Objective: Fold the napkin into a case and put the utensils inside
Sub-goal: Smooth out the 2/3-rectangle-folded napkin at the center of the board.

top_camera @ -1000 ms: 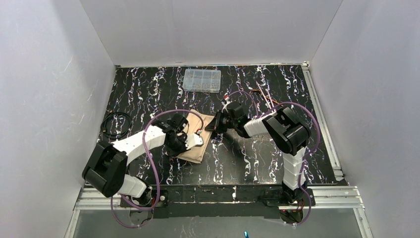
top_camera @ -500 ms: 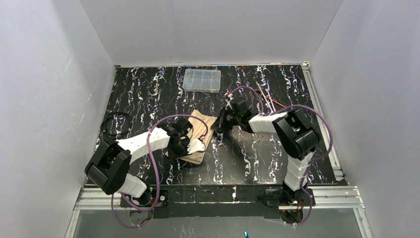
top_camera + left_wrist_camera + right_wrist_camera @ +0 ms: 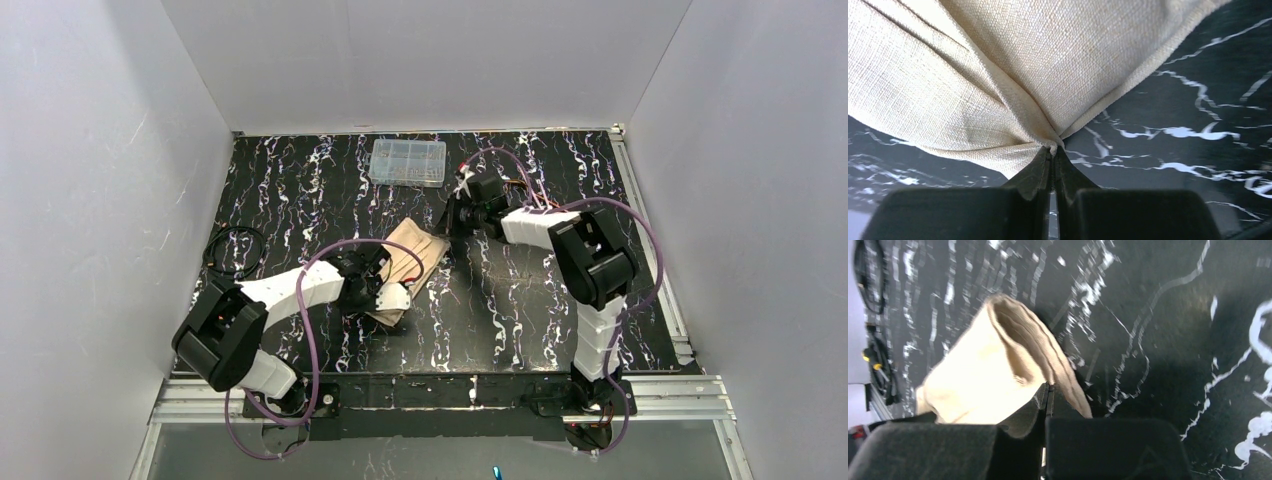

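The beige napkin [image 3: 412, 258] is a narrow folded strip running diagonally between my two grippers. My left gripper [image 3: 393, 308] is shut on its near corner; in the left wrist view the cloth [image 3: 998, 75] bunches into creases where the left gripper [image 3: 1053, 146] pinches it. My right gripper [image 3: 448, 232] is shut on the far end. In the right wrist view the napkin [image 3: 978, 375] arches up as an open fold from the right gripper [image 3: 1048, 386]. Of the utensils, only thin copper slivers [image 3: 528, 193] show behind the right arm.
A clear plastic compartment box [image 3: 408, 162] sits at the back of the black marbled table [image 3: 300, 180]. A coiled black cable [image 3: 232, 250] lies at the left edge. Purple cables loop over both arms. White walls close in three sides.
The right gripper has drawn the napkin's far end back and to the right. The left gripper has moved nearer with its corner, and the cloth has narrowed into a stretched diagonal strip.
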